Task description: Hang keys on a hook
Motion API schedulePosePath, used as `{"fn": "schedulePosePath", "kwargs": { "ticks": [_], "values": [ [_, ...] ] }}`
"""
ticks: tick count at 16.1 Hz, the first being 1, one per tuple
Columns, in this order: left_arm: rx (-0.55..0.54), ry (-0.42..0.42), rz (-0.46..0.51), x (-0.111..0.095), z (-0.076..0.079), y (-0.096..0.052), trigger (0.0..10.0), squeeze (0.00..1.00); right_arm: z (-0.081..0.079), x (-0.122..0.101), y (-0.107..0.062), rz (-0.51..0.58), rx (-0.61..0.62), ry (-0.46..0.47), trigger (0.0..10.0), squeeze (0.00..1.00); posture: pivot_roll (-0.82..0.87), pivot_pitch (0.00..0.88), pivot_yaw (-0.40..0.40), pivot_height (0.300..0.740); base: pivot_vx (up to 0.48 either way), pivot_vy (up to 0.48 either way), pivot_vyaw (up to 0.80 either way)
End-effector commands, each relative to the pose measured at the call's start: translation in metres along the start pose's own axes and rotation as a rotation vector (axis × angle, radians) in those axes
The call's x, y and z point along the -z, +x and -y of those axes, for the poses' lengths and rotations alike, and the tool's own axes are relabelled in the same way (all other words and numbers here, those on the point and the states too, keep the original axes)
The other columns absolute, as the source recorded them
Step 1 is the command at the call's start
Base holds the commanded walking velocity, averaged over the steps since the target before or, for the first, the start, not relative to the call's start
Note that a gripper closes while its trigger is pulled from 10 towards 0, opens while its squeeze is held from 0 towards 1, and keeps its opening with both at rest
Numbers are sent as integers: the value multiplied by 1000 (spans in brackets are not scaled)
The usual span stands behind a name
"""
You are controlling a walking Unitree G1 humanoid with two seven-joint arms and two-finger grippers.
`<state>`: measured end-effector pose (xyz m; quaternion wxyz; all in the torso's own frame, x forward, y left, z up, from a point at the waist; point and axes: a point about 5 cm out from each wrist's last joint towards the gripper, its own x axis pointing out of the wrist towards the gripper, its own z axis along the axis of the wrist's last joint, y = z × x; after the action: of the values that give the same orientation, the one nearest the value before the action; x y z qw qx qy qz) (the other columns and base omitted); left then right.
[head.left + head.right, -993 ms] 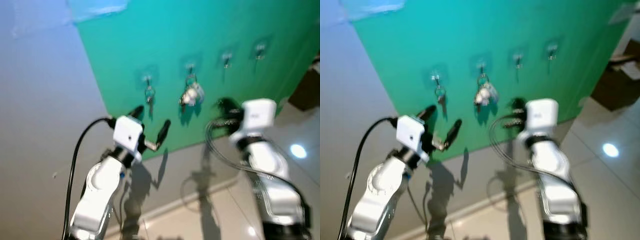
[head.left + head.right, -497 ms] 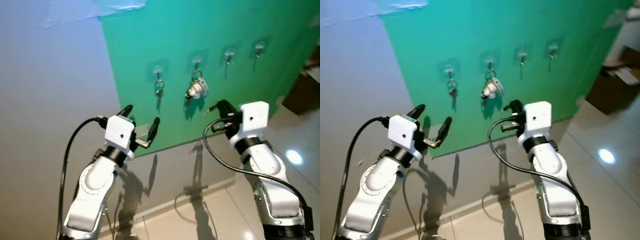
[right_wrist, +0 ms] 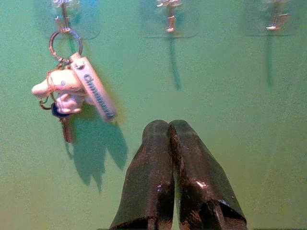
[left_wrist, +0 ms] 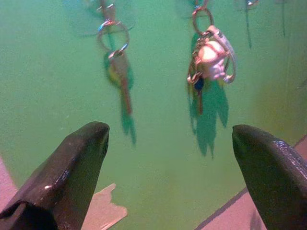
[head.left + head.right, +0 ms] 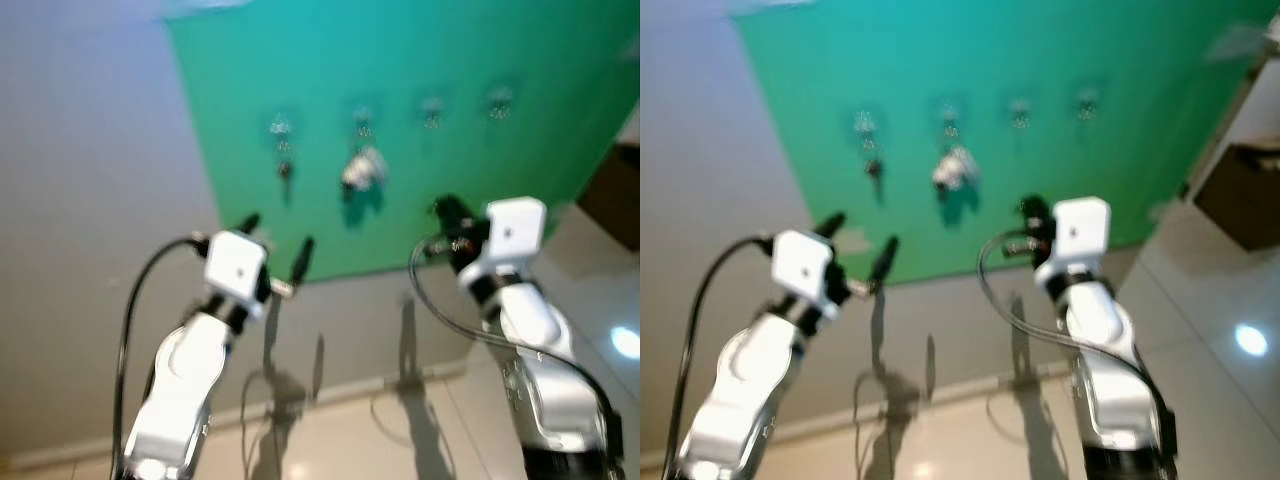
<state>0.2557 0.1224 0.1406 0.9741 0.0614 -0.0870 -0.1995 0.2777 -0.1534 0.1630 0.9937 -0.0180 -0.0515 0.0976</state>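
A green board (image 5: pixel 420 60) on the wall carries a row of clear hooks. A bunch of keys with a white charm (image 5: pixel 362 170) hangs from the second hook (image 3: pixel 62 19). A single key (image 4: pixel 120 72) hangs from the first hook (image 5: pixel 280 125). The other two hooks (image 3: pixel 170 19) (image 3: pixel 276 19) are bare. My left gripper (image 5: pixel 278 235) is open and empty, held in front of the board below the single key. My right gripper (image 3: pixel 168 125) is shut on nothing, below and right of the key bunch (image 3: pixel 72 88), apart from it.
A grey wall (image 5: pixel 90 150) runs left of the board and below it. The glossy tiled floor (image 5: pixel 400 440) lies beneath. A dark brown box or cabinet (image 5: pixel 615 195) stands at the right edge.
The whole picture has shifted and blurred, so the camera has moved. Both sets of keys stay on their hooks. The left gripper stays open and the right stays shut.
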Motion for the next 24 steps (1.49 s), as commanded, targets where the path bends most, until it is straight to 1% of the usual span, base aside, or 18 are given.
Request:
{"fn": "schedulePosePath", "kwargs": {
  "ticks": [1,10,17,20,21,23,24],
  "values": [
    [9,-4,-1,-1,4,2,10000,0,5,-3,-1,11,12,3,10000,0,-4,0,45,740,0,0,0],
    [17,-6,-2,-1,4,2,10000,0,4,-6,2,23,9,22,10000,0,-3,0,45,740,0,0,0],
    [65,-22,21,-5,8,3,10000,0,-1,-10,7,51,7,74,10000,0,-2,0,49,740,0,0,0],
    [117,-16,32,-8,8,6,10000,0,-7,-14,18,70,-17,106,10000,0,2,0,72,740,0,0,0],
    [143,-9,33,-9,7,8,10000,0,-8,-15,25,76,-27,125,10000,0,1,0,82,740,0,0,0],
    [171,33,55,-20,1,18,10000,0,-11,-25,47,87,-68,184,10000,0,-7,0,87,740,0,0,0],
    [182,46,61,-23,1,21,10000,0,-11,-28,51,90,-79,194,10000,0,-10,0,84,740,0,0,0]
  ]
}}
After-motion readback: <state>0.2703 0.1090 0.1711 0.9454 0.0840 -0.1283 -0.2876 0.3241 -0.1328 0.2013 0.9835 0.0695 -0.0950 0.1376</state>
